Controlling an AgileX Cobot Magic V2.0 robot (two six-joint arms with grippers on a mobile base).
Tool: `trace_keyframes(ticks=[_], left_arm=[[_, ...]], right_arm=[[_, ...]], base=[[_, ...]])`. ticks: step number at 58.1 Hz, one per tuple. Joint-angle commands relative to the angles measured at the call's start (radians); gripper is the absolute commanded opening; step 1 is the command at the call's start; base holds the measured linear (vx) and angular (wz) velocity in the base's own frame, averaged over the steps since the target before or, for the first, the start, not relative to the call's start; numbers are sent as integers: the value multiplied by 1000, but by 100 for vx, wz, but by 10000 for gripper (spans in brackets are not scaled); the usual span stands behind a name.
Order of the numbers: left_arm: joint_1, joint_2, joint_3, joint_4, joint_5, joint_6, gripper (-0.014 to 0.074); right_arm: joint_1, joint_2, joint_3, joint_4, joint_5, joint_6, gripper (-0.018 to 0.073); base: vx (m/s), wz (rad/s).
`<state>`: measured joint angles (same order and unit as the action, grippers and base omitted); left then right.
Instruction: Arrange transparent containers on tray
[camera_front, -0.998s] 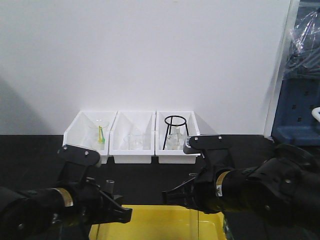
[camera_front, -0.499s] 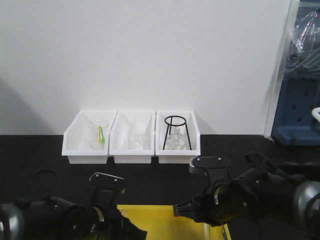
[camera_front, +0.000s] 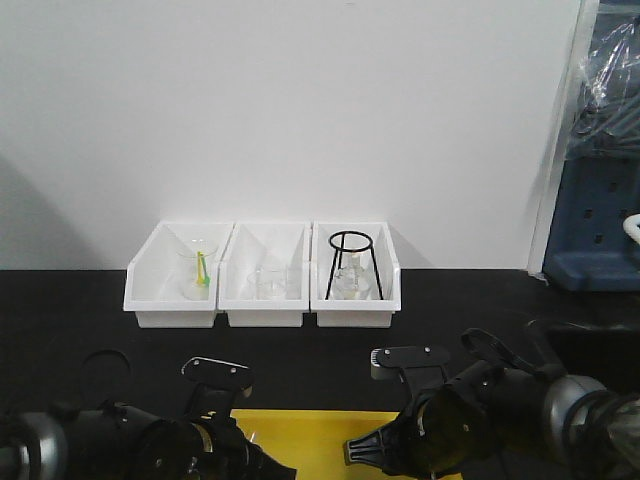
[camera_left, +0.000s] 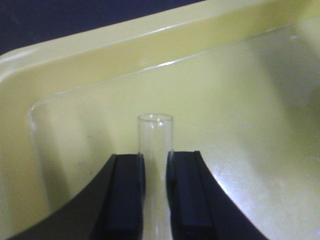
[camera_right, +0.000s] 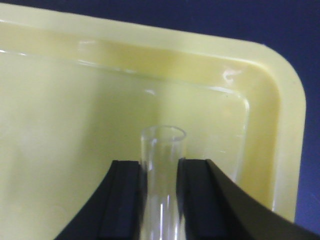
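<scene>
Left pincer (camera_left: 155, 192) is clamped on a clear test tube (camera_left: 155, 150), its two black fingers (camera_left: 125, 195) pressed against the glass on either side; the tube's round open rim pokes out past the fingertips. Below it lies the yellow tray (camera_left: 90, 55), with the tube held low over the floor near a rounded corner, close to the raised wall.

Right pincer (camera_right: 161, 197) is likewise clamped on a second test tube (camera_right: 162, 170), black pads touching both sides, open rim forward. This one sits over the tray's opposite rounded corner, where the rim meets the dark desk (camera_right: 280, 30).

From the front, both arms are bent low at the near edge, the left arm (camera_front: 150, 440) and the right arm (camera_front: 480, 420) flanking the visible strip of yellow tray between them. Whether either tube touches the tray floor cannot be told.

Farther back on the black desk, three white bins (camera_front: 262, 300) stand side by side against the wall. The left bin holds a clear beaker (camera_front: 195, 265) with a green item, the middle bin holds clear glassware, and the right bin holds a black ring stand (camera_front: 353, 262).
</scene>
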<state>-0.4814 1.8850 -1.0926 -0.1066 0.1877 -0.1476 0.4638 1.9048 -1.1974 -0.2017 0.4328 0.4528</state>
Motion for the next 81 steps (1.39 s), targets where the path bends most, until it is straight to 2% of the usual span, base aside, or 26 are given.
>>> trace_keyframes(ticks=[1, 9, 21, 31, 39, 50, 57, 64, 75, 81], left_arm=[[-5, -44, -29, 16, -53, -8, 269], [-4, -44, -29, 28, -52, -8, 357], [-4, -53, -29, 29, -51, -6, 468], [-4, -83, -29, 47, -59, -6, 491], [-4, -166, -29, 56, -10, -5, 487], [21, -410, -29, 84, 122, -2, 454], [23, -571, -20, 161, 215, 44, 407], [23, -739, 46, 208, 175, 46, 342], [23, -1012, 206, 208, 108, 36, 207], [23, -1112, 256, 209, 111, 36, 136]], right_arm=[[-3, -39, -32, -11, -30, 8, 388], [-3, -36, -32, -12, -24, 9, 452], [-3, -70, -46, -8, -12, 19, 459], [-4, -175, -48, -39, -31, 14, 459], [-4, -313, -47, -44, -12, 7, 459], [-2, -572, 8, -45, -5, -82, 454], [-2, -742, 114, -45, -60, -142, 426], [-2, -911, 221, -46, -86, -143, 375], [-2, -1083, 317, -47, -86, -143, 248], [-2, -1125, 333, -47, -70, -143, 164]], base=[[0, 0], [0, 0], [0, 0], [0, 0], [0, 0], [0, 0], [0, 0], [0, 0], [0, 0], [0, 0]])
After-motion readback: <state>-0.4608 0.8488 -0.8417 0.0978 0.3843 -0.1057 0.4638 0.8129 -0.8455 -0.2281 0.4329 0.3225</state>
